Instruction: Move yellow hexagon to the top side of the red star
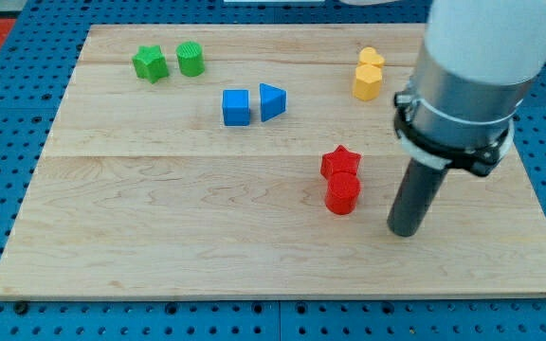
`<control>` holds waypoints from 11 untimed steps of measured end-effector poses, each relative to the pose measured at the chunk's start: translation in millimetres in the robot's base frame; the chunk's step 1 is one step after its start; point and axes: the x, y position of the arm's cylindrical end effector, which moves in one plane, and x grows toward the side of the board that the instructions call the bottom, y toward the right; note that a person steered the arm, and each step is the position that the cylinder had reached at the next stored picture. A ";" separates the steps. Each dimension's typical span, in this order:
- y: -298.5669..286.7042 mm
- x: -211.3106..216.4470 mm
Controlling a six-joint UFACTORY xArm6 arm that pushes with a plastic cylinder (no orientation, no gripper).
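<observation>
The yellow hexagon [366, 82] lies near the view's top right, touching a second yellow block [372, 60] just above it. The red star [340, 161] sits right of the board's centre, with a red cylinder-like block [342, 194] touching it from below. My tip [405, 228] rests on the board to the right of the red cylinder block and a little lower, apart from it. The yellow hexagon is above and slightly right of the red star, with a clear gap between them.
A green star [149, 63] and a green cylinder [191, 59] sit at the top left. A blue cube [236, 107] and a blue triangle [272, 101] sit at the upper middle. The wooden board [159, 218] lies on a blue pegboard.
</observation>
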 end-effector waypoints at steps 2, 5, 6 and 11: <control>90.1 -124.5; 84.0 -255.3; 32.2 -261.8; -12.8 -157.3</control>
